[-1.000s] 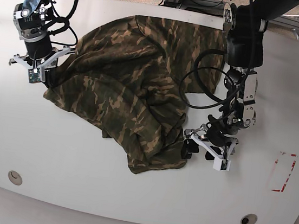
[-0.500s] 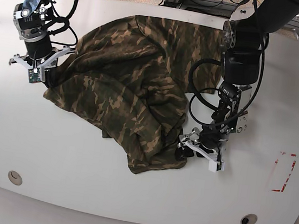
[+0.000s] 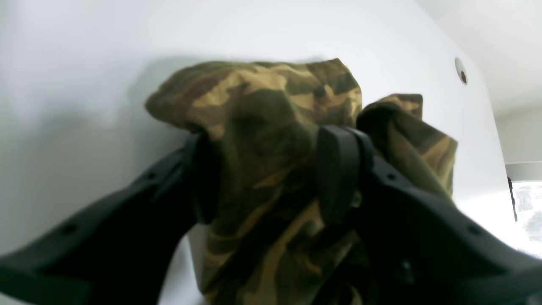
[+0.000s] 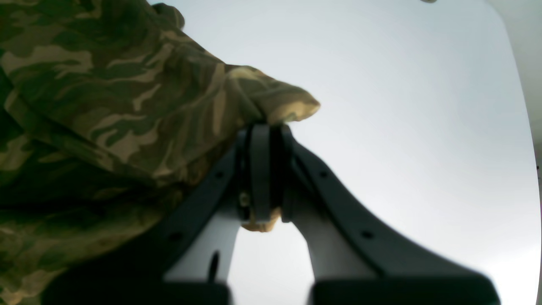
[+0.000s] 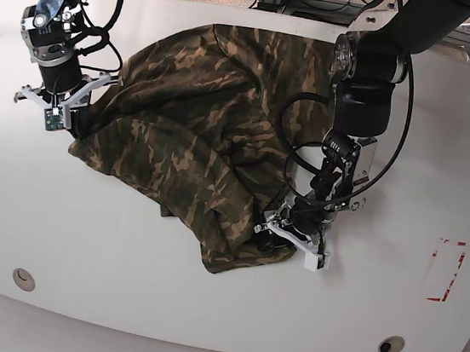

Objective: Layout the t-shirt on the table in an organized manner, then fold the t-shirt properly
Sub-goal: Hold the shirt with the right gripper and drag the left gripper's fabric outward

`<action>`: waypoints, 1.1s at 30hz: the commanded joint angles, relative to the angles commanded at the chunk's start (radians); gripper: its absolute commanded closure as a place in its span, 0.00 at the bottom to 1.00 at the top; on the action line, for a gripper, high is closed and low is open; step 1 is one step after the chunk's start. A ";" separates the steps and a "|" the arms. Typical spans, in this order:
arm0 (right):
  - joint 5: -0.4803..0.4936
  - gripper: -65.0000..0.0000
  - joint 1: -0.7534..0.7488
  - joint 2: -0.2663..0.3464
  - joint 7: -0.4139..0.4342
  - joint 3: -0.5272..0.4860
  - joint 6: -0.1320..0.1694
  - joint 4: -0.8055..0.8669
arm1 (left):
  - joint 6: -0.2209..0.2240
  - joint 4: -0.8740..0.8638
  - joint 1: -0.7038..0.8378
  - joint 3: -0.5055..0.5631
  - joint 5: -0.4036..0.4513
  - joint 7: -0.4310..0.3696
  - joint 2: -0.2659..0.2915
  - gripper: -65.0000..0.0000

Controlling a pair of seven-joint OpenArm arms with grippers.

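T-shirt (image 5: 197, 137) lies bunched between both grippers: right gripper (image 4: 264, 169) pinches one edge, left gripper (image 3: 266, 173) (jaws apart) straddles the opposite fold.

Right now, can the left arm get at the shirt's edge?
Probably yes: the left gripper already straddles a bunched fold of the shirt, open, with nothing in the way.

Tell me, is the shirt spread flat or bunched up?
Bunched up: the shirt lies in heaped folds, with both grippers on its edges.
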 joint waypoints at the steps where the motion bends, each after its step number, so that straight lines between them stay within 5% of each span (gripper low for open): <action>1: 0.000 0.99 0.000 0.000 0.000 0.000 0.000 0.000 | 0.000 0.000 0.000 0.000 0.000 0.000 0.000 0.60; 9: 0.000 0.99 0.000 0.000 0.000 0.000 0.000 0.000 | 0.000 0.000 0.005 0.002 -0.003 0.000 0.002 0.63; 15: 0.000 0.99 0.000 0.000 0.000 0.000 0.000 0.000 | 0.000 0.000 0.005 0.002 -0.002 0.000 -0.002 1.00; 26: 0.000 0.99 0.002 -0.002 0.000 0.002 -0.002 0.000 | 0.000 0.012 0.005 0.000 -0.008 0.002 -0.049 1.00; 33: 0.000 1.00 0.008 0.002 0.000 0.009 -0.002 0.002 | 0.000 0.189 0.063 -0.002 -0.008 0.032 -0.104 1.00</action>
